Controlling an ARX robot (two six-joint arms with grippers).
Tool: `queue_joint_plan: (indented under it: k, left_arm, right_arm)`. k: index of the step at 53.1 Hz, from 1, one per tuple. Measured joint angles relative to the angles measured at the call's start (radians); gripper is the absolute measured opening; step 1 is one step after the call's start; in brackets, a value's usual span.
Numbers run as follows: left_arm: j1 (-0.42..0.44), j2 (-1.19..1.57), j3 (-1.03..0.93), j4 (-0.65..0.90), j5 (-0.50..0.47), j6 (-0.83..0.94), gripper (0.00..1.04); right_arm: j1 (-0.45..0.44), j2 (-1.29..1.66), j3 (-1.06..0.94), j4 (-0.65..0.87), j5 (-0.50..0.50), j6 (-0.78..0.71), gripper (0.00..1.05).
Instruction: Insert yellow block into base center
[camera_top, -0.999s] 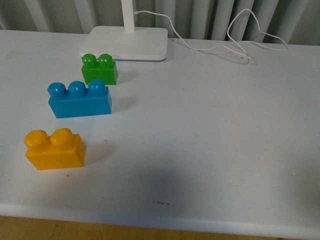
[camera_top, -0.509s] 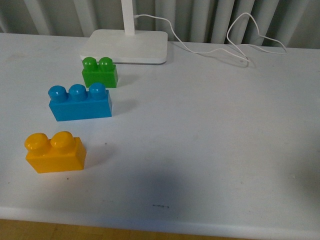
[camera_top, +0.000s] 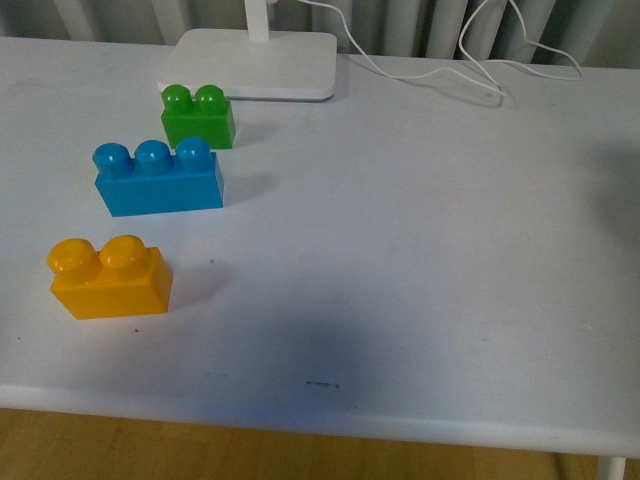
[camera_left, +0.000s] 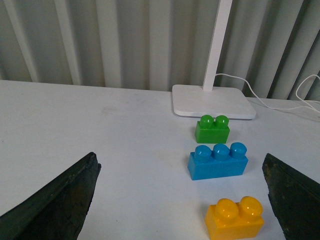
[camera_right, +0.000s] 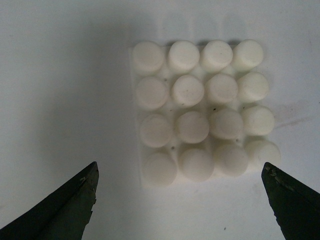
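The yellow block (camera_top: 110, 277) stands upright on the white table at the front left; it also shows in the left wrist view (camera_left: 235, 218). My left gripper (camera_left: 180, 200) is open and empty, its fingers (camera_left: 55, 205) wide apart, the block close to one finger. The base (camera_right: 202, 112), a white square plate with a 4x4 stud grid, shows only in the right wrist view, lying flat on the table. My right gripper (camera_right: 180, 205) is open and empty, hovering above the base. Neither gripper shows in the front view.
A blue three-stud brick (camera_top: 158, 180) and a green two-stud brick (camera_top: 198, 117) stand in a row behind the yellow block. A white lamp foot (camera_top: 255, 63) with its cable (camera_top: 480, 60) sits at the table's back edge. The table's front edge (camera_top: 300, 420) is near.
The front view has shifted: the bricks and lamp foot sit a little higher in the picture and more of the table's front edge shows. The bricks have not moved relative to each other.
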Motion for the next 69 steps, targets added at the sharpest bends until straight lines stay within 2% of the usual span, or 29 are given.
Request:
queue_joint_plan:
  k: [17, 33, 51, 69]
  left_arm:
    - [0.0, 0.0, 0.0, 0.0, 0.0, 0.0, 0.98]
    - [0.0, 0.0, 0.0, 0.0, 0.0, 0.0, 0.98]
    - [0.0, 0.0, 0.0, 0.0, 0.0, 0.0, 0.98]
    - [0.0, 0.0, 0.0, 0.0, 0.0, 0.0, 0.98]
  right_arm:
    - [-0.068, 0.225, 0.206, -0.027, 0.059, -0.071, 0.95]
    - [-0.132, 0.298, 0.266, -0.039, 0.093, -0.11, 0.95]
    - [-0.166, 0.34, 0.286, -0.105, -0.024, -0.042, 0.95]
    - [-0.112, 0.352, 0.246, -0.085, -0.114, 0.075, 0.95]
